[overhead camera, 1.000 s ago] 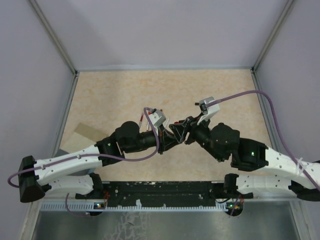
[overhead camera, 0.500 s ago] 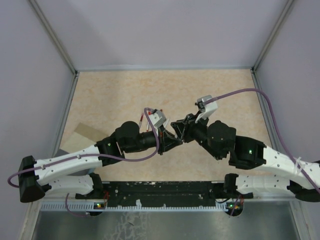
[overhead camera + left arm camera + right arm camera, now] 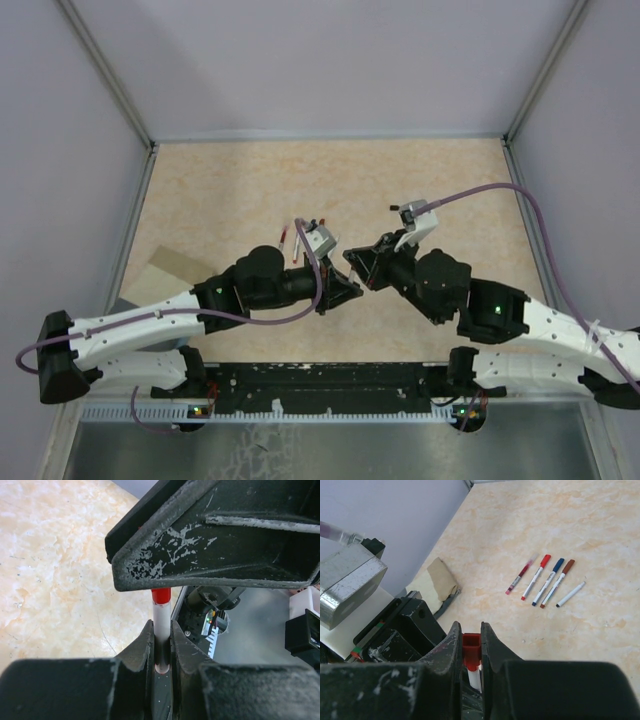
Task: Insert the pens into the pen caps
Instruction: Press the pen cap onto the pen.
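My two grippers meet above the middle of the table. The left gripper [image 3: 161,630] [image 3: 340,290] is shut on a white-barrelled pen [image 3: 162,622] that is held between its fingers. A red pen cap [image 3: 471,647] [image 3: 161,595] sits on the pen's upper end. The right gripper [image 3: 470,630] [image 3: 362,268] is shut on this cap, with a short stretch of white barrel showing below it. Several more pens [image 3: 548,581] lie side by side on the table in the right wrist view, with red, blue and brown ends. The top view shows them only partly.
A tan folded pad [image 3: 441,577] [image 3: 170,265] lies at the table's left edge by the grey wall [image 3: 395,515]. Walls and metal posts enclose the tabletop [image 3: 330,180] on three sides. The arm bases stand along the near rail [image 3: 330,380].
The right gripper has closed from open onto the red cap. The right wrist has shifted slightly, and the left gripper has held the pen throughout.
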Controlling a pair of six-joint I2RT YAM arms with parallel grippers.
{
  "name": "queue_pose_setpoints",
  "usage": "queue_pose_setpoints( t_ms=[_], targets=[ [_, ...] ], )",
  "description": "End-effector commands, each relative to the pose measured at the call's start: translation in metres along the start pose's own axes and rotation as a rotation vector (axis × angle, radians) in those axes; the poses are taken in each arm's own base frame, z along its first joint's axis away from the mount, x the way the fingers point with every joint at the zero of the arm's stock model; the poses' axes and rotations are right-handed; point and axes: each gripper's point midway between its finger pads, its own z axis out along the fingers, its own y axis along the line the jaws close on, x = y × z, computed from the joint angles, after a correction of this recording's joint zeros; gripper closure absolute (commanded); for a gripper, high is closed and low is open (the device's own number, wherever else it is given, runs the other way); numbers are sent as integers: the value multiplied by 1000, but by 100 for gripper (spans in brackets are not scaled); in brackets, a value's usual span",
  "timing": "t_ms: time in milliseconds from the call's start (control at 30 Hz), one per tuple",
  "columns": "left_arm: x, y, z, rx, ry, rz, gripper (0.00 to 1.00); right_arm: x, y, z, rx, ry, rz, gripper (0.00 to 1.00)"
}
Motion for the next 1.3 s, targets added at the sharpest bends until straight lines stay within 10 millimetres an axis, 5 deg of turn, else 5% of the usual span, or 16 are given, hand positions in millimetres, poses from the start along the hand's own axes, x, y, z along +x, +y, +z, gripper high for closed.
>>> queue_pose_setpoints(
  t_ms=[0, 233, 700, 967, 1100, 1267],
  targets=[
    [-58, -9, -8, -4, -190, 6, 100, 23, -12, -1, 20, 54, 11, 100],
    [-71, -10, -16, -8, -254, 19, 100, 50, -11, 1, -8, 137, 35, 100],
    [-152, -22, -57, -32, -543, 100, 100, 188, -24, -18, 11, 459, -26, 100],
    [-172, -32, -58, -12, -592, 102, 100, 257, -6, -39, 26, 518, 44, 100],
    [-170, -31, -56, -15, -581, 95, 100, 246, -1, -43, 9, 493, 63, 100],
    [-154, -22, -49, -43, -516, 75, 100, 189, 9, -29, -22, 377, 73, 100]
  ],
)
